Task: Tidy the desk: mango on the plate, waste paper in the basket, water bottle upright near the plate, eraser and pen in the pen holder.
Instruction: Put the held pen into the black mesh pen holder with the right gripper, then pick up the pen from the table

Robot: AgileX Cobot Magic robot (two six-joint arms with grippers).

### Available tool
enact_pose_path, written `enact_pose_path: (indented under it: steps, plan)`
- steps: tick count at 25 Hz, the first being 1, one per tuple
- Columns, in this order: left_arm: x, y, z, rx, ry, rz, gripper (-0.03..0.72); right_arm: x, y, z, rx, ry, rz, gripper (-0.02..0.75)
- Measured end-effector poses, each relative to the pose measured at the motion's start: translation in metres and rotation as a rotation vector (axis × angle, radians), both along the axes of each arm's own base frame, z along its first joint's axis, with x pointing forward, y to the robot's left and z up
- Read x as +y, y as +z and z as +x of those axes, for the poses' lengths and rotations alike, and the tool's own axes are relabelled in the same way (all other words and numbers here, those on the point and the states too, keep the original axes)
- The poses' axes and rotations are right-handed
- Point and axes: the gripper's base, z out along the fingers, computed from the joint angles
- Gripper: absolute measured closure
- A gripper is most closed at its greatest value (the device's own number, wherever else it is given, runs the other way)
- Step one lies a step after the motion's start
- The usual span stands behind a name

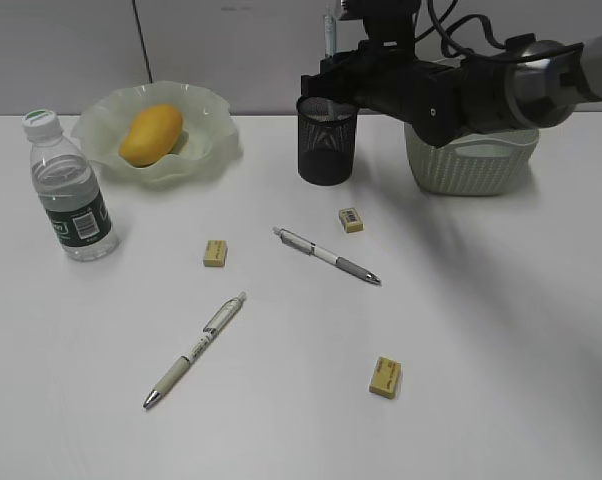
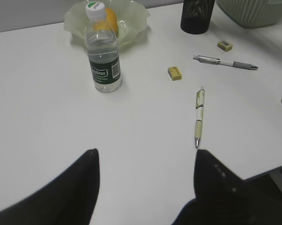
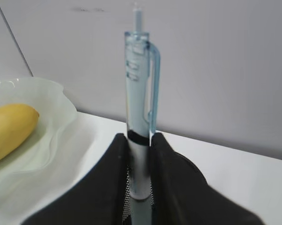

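My right gripper (image 3: 140, 138) is shut on a pale blue pen (image 3: 140, 84), held upright with its lower end inside the black mesh pen holder (image 1: 326, 142). Two more pens (image 1: 326, 255) (image 1: 196, 350) and three yellow erasers (image 1: 215, 253) (image 1: 352, 220) (image 1: 385, 377) lie on the desk (image 1: 501, 330). The mango (image 1: 150, 134) rests in the wavy green plate (image 1: 206, 110). Beside the plate, the water bottle (image 1: 69, 195) stands upright. My left gripper (image 2: 145, 152) hangs open over bare desk, near one pen's tip (image 2: 199, 117). The waste paper is out of view.
The green woven basket (image 1: 471, 165) sits at the back right, partly behind my right arm (image 1: 501, 90). A grey wall runs along the desk's far edge. The desk's front edge shows at the lower right of the left wrist view.
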Motion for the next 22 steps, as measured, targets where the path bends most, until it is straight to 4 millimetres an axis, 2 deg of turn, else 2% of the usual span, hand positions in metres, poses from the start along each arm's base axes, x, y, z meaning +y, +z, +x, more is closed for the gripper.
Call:
enact_pose_path:
  steps: [2, 6, 8, 11, 14, 16, 19, 22]
  plan:
    - [0.000, 0.000, 0.000, 0.000, 0.000, 0.000, 0.207, 0.000, -0.001, 0.000, 0.007, 0.000, -0.006, 0.517]
    - [0.000, 0.000, 0.000, 0.000, 0.000, 0.000, 0.207, 0.000, -0.002, 0.000, 0.014, 0.000, -0.010, 0.192]
    - [0.000, 0.000, 0.000, 0.000, 0.000, 0.000, 0.207, -0.001, -0.001, -0.001, 0.040, 0.000, -0.024, 0.119]
    - [0.000, 0.000, 0.000, 0.000, 0.000, 0.000, 0.207, -0.004, 0.012, -0.007, 0.122, -0.004, -0.069, 0.126]
    - [0.000, 0.000, 0.000, 0.001, 0.000, 0.000, 0.207, -0.011, 0.043, -0.021, 0.240, -0.014, -0.123, 0.178]
    - [0.000, 0.000, 0.000, 0.001, 0.000, 0.000, 0.207, -0.019, 0.068, -0.036, 0.327, -0.018, -0.179, 0.202]
    - [0.000, 0.000, 0.000, 0.001, 0.000, 0.000, 0.207, -0.033, 0.095, -0.063, 0.494, -0.005, -0.313, 0.216]
    - [0.000, 0.000, 0.001, 0.003, 0.000, 0.001, 0.207, -0.048, 0.112, -0.093, 0.678, 0.029, -0.463, 0.219]
